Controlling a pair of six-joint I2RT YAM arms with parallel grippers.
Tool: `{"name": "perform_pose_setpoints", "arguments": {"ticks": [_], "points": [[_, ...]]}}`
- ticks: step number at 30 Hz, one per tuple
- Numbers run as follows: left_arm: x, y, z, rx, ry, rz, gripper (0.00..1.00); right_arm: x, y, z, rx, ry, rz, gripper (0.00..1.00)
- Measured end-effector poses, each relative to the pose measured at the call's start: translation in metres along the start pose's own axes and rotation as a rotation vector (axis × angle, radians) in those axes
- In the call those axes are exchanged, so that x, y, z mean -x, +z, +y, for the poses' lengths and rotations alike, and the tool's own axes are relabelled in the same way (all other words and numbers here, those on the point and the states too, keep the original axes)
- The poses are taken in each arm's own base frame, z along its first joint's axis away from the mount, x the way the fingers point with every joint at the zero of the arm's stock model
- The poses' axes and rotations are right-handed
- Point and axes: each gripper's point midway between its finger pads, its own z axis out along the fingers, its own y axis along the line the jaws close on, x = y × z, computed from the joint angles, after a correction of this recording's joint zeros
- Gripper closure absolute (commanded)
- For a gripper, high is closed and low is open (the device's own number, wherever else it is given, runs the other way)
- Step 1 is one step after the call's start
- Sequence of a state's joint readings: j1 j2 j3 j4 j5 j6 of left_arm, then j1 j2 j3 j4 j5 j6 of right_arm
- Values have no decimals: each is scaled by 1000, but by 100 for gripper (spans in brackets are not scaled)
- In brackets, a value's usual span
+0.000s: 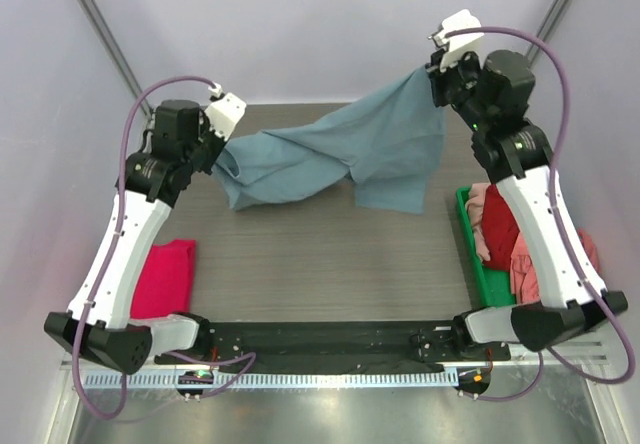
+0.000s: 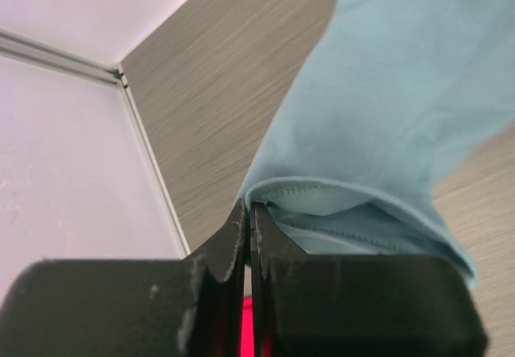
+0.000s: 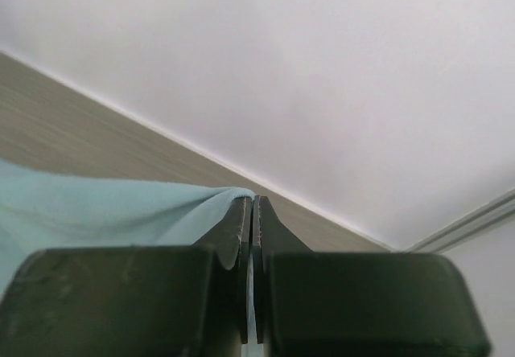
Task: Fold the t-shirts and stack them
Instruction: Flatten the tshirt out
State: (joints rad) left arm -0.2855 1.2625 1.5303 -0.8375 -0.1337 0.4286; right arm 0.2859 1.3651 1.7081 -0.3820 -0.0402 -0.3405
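Note:
The dusty grey-blue t-shirt hangs stretched between my two grippers above the far part of the table. My left gripper is shut on its left hemmed edge, which shows in the left wrist view beside the fingertips. My right gripper is raised higher at the far right and is shut on the shirt's other corner, at the gripper tips. A folded magenta-pink t-shirt lies flat at the table's left front. Salmon-pink and red t-shirts lie piled in the bin.
A green plastic bin stands at the table's right edge beside my right arm. White walls with metal corner posts enclose the table. A black rail runs along the near edge between the arm bases.

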Motion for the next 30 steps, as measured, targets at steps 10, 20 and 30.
{"name": "perform_pose_setpoints", "arguments": {"ticks": [10, 20, 30], "points": [[-106, 68, -60, -127, 111, 225, 100, -58, 25, 20, 50, -4, 105, 99], [-177, 119, -75, -194, 82, 395, 100, -218, 85, 61, 167, 29, 451, 99], [-176, 123, -66, -166, 61, 377, 47, -214, 90, 59, 166, 38, 421, 99]]}}
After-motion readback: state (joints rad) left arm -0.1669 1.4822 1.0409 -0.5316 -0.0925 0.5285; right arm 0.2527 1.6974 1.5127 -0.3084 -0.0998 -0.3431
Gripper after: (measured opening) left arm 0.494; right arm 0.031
